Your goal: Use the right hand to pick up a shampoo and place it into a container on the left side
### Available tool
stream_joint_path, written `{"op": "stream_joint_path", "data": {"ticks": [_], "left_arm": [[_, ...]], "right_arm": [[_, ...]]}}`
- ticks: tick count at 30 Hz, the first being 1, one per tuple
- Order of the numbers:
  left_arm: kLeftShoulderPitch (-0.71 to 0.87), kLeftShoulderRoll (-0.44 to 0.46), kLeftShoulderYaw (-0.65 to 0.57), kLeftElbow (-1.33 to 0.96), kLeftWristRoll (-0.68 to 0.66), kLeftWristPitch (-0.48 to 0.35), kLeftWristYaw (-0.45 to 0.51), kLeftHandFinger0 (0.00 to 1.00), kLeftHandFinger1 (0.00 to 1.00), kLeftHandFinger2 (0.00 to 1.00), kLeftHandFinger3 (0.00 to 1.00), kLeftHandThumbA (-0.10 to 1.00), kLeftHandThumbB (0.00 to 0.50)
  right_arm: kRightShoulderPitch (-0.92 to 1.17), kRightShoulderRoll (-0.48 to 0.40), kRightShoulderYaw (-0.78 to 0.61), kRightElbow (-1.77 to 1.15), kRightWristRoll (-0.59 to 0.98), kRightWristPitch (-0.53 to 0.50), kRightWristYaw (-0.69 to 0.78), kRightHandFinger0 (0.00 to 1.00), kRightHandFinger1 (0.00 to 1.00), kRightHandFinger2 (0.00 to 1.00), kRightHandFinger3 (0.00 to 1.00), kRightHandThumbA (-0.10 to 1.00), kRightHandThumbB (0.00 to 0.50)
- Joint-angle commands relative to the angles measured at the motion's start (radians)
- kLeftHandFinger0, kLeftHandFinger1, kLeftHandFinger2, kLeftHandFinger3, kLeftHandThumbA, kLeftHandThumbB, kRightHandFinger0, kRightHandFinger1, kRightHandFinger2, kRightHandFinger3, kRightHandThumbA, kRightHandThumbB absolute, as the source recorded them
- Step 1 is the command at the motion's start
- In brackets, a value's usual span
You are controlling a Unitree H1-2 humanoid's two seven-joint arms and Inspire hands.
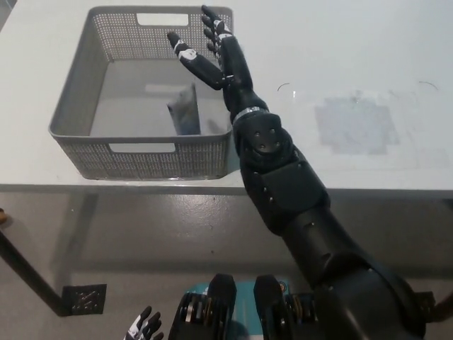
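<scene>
I see the white tabletop [368, 64] carrying the grey mesh basket [78, 92] at ten o'clock. My black right hand [216, 53] hangs over the basket's right rim, fingers [185, 53] spread, holding nothing. A blurred grey shape inside the basket, likely the shampoo [185, 110], sits near its right wall. My white left hand [144, 329] rests at seven o'clock; it is open.

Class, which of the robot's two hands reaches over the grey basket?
The black right hand, open with fingers spread above the basket. The white left hand only peeks in at the picture's bottom edge, far from the basket.
</scene>
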Motion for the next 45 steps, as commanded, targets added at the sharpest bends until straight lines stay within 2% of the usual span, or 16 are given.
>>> {"op": "stream_joint_path", "data": {"ticks": [1,4,8,10,15,18,23,30,34,36,38,39,40,41,43,45], "left_arm": [[0.006,-0.002,-0.009,-0.013,0.001,-0.017,-0.003,1.00,1.00,1.00,1.00,0.92,0.046],[0.003,0.000,-0.006,-0.015,0.003,-0.014,-0.001,1.00,1.00,1.00,1.00,0.93,0.026],[-0.004,0.011,-0.003,-0.014,-0.009,-0.009,-0.010,1.00,1.00,1.00,1.00,0.95,0.000],[-0.003,0.008,-0.001,-0.015,-0.008,0.006,-0.004,1.00,1.00,1.00,1.00,0.96,0.021],[-0.005,0.006,0.006,-0.012,-0.005,0.016,0.003,1.00,1.00,1.00,1.00,0.94,0.053],[-0.008,0.006,0.004,-0.007,-0.004,0.009,0.000,1.00,1.00,1.00,1.00,0.94,0.041],[-0.017,0.004,-0.001,0.002,-0.003,0.010,-0.003,1.00,1.00,1.00,1.00,0.94,0.046],[-0.038,0.016,0.008,0.002,-0.001,0.038,-0.001,1.00,1.00,1.00,1.00,0.95,0.062],[-0.068,0.031,0.024,0.019,0.005,0.037,0.005,1.00,1.00,1.00,1.00,0.95,0.063],[-0.086,0.037,0.029,0.036,0.021,0.029,0.013,1.00,1.00,1.00,1.00,0.97,0.061],[-0.104,0.042,0.035,0.044,0.015,0.047,0.013,1.00,1.00,1.00,1.00,0.97,0.067],[-0.107,0.043,0.036,0.045,0.014,0.048,0.013,1.00,1.00,1.00,1.00,0.97,0.063],[-0.129,0.045,0.041,0.063,0.020,0.056,0.020,1.00,1.00,1.00,1.00,0.98,0.093],[-0.141,0.048,0.043,0.071,0.020,0.058,0.021,1.00,1.00,1.00,1.00,0.98,0.077],[-0.177,0.055,0.053,0.100,0.024,0.061,0.029,1.00,1.00,1.00,1.00,0.97,0.089],[-0.212,0.060,0.066,0.138,0.020,0.059,0.035,1.00,1.00,1.00,1.00,0.97,0.102]], "right_arm": [[-0.022,-0.015,-0.006,-0.166,0.021,-0.010,0.051,1.00,1.00,1.00,1.00,1.00,0.363],[0.009,-0.034,-0.015,-0.318,0.030,0.049,0.061,1.00,1.00,1.00,1.00,0.98,0.336],[0.058,-0.092,-0.011,-0.481,0.013,0.051,0.086,1.00,1.00,1.00,1.00,0.99,0.322],[0.130,-0.133,-0.024,-0.646,0.030,0.110,0.105,1.00,1.00,1.00,1.00,1.00,0.335],[0.307,-0.210,-0.056,-0.878,0.112,0.154,0.159,1.00,1.00,1.00,1.00,0.98,0.345],[0.449,-0.252,-0.072,-0.966,0.159,0.138,0.184,1.00,1.00,1.00,1.00,0.94,0.318],[0.678,-0.293,-0.083,-1.061,0.190,0.100,0.203,1.00,1.00,1.00,1.00,1.00,0.264],[0.920,-0.319,-0.089,-1.068,0.217,0.028,0.237,1.00,1.00,1.00,1.00,0.98,0.261],[0.998,-0.310,-0.084,-1.005,0.226,-0.007,0.255,1.00,1.00,1.00,1.00,0.92,0.248],[1.029,-0.306,-0.082,-0.960,0.236,-0.013,0.270,1.00,1.00,1.00,1.00,0.91,0.274],[1.044,-0.298,-0.076,-0.908,0.230,-0.044,0.279,1.00,1.00,1.00,1.00,0.87,0.295],[1.043,-0.297,-0.076,-0.903,0.229,-0.048,0.280,1.00,1.00,1.00,1.00,0.79,0.259],[1.060,-0.296,-0.071,-0.847,0.220,-0.069,0.288,1.00,1.00,1.00,1.00,0.85,0.304],[1.056,-0.293,-0.070,-0.826,0.218,-0.075,0.289,1.00,1.00,1.00,1.00,0.78,0.264],[1.069,-0.278,-0.066,-0.757,0.207,-0.090,0.287,1.00,1.00,1.00,1.00,0.85,0.289],[1.074,-0.277,-0.055,-0.690,0.188,-0.098,0.291,1.00,1.00,1.00,1.00,0.89,0.266]]}}
